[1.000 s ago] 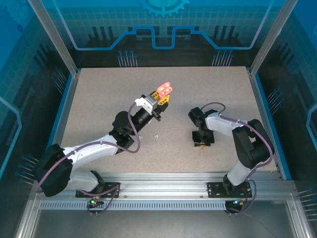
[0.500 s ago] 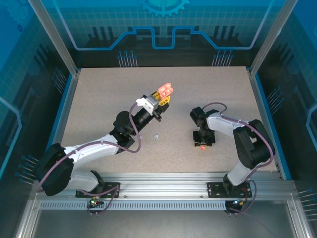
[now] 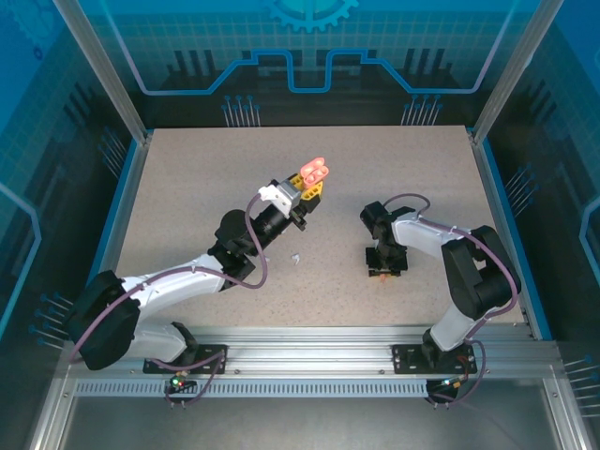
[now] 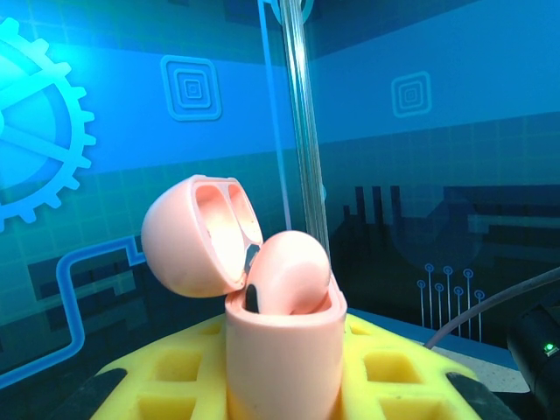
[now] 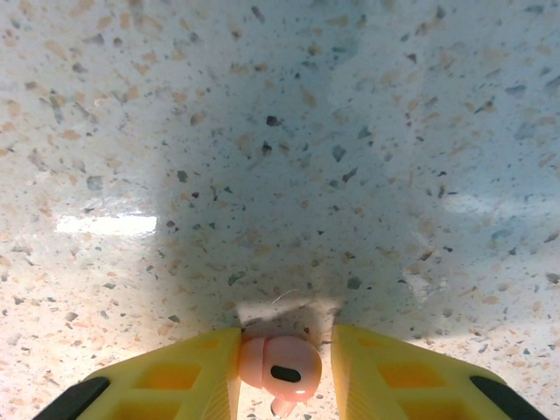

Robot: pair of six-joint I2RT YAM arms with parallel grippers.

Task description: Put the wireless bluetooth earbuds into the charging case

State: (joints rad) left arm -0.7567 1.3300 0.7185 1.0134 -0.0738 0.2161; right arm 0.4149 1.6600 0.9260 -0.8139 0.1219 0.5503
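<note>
Clamps the open pink case (image 4: 284, 350) with the left hand (image 3: 311, 183), pads pressed together on its lower body. Lid (image 4: 197, 236) swung back, one pink earbud (image 4: 289, 271) already seated in a socket. Holds that case raised above the counter (image 3: 187, 187), just as a second ago, with no drift to be seen.

To the right of the case and nearer the arm bases, sets the right hand (image 3: 382, 269) low on the counter, bracketing a second pink earbud (image 5: 278, 367). Narrowly spread there: one yellow pad (image 5: 197, 372) touching the bud, a thin gap at the other, so not yet a true pinch. Shifts only a hair against a second ago, seemingly trimming the fit around the bud rather than lifting it.

Leaves a tiny white piece (image 3: 295, 257), probably a white earbud, lying on the counter below the case, toward the bases.

Reads, by judgement, as a pause before the grasp: case open and waiting, pick-up of the loose pink bud pending, its insertion not begun.
</note>
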